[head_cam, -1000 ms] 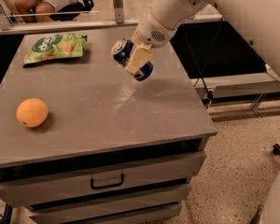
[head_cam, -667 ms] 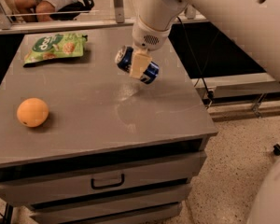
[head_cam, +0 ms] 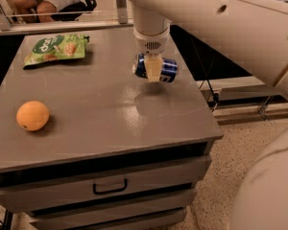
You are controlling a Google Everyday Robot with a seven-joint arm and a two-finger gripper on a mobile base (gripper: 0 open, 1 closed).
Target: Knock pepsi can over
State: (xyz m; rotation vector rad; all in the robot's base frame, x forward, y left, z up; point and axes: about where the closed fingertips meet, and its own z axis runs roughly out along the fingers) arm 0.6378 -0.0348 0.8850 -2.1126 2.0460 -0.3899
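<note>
The pepsi can (head_cam: 169,70) is dark blue with a silver end. It lies on its side, right of the middle of the grey table top (head_cam: 110,114), its silver end pointing left. My gripper (head_cam: 153,74) comes straight down from the white arm (head_cam: 151,30) and straddles the can's middle. One cream finger (head_cam: 153,67) crosses the can's front; the other is hidden behind it. The gripper is starting to open around the can, which is at or just above the table surface, with its shadow right beneath it.
A green snack bag (head_cam: 56,48) lies at the table's back left. An orange (head_cam: 32,115) sits near the left front. The table's right edge is close to the can. A drawer with a handle (head_cam: 110,187) is below. People sit behind a rail (head_cam: 53,27).
The can has turned from a tilt to lying horizontal and has come lower towards the table. The arm has swung to stand more upright above it.
</note>
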